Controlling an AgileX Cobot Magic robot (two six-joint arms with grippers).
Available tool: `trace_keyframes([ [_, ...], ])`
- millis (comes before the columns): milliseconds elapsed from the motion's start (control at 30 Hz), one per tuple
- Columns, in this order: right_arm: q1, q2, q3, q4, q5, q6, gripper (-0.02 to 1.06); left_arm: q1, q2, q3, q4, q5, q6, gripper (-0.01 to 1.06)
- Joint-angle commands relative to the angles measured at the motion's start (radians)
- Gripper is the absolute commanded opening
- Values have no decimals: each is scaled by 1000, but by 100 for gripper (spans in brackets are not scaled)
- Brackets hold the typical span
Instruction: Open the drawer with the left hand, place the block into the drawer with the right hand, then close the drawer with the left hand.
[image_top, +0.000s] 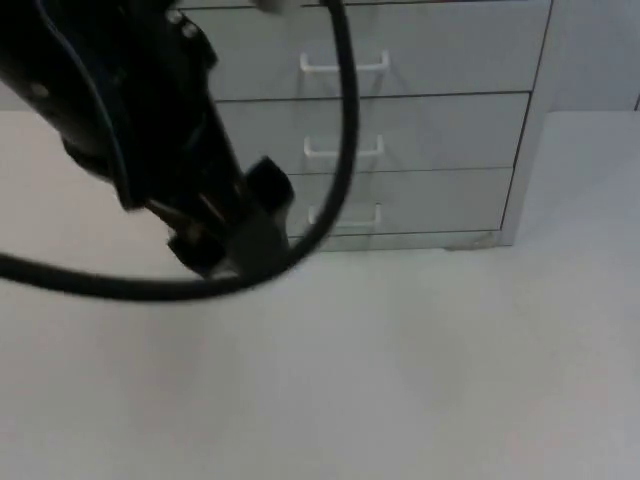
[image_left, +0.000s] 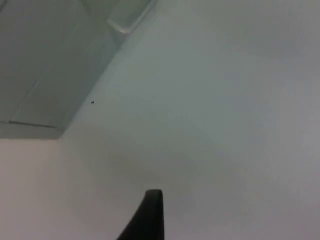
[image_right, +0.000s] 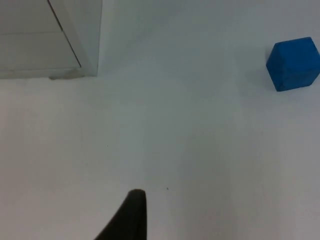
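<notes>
A grey cabinet (image_top: 440, 130) with three drawers stands at the back of the table, all three shut. Each drawer has a white handle: top (image_top: 343, 66), middle (image_top: 343, 151), bottom (image_top: 345, 216). My left gripper (image_top: 232, 248) hovers high over the table just left of the bottom drawer's handle, apart from it. In the left wrist view a handle (image_left: 125, 22) and the cabinet front (image_left: 45, 65) are close by, beyond the black fingertip (image_left: 150, 215). A blue block (image_right: 293, 64) lies on the table right of the cabinet's corner (image_right: 90, 60), well away from my right arm's fingertip (image_right: 131, 215).
The white table (image_top: 400, 370) stretches open in front of the cabinet. The left arm's black body (image_top: 110, 100) covers the cabinet's left part in the top view, and a black cable (image_top: 340, 150) hangs across the drawer fronts.
</notes>
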Motion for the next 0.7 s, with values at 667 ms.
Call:
trace_keyframes([
  [667,-5,-3,2,4,-41,4,105,-234,447,-5,1006,-165,-503,68],
])
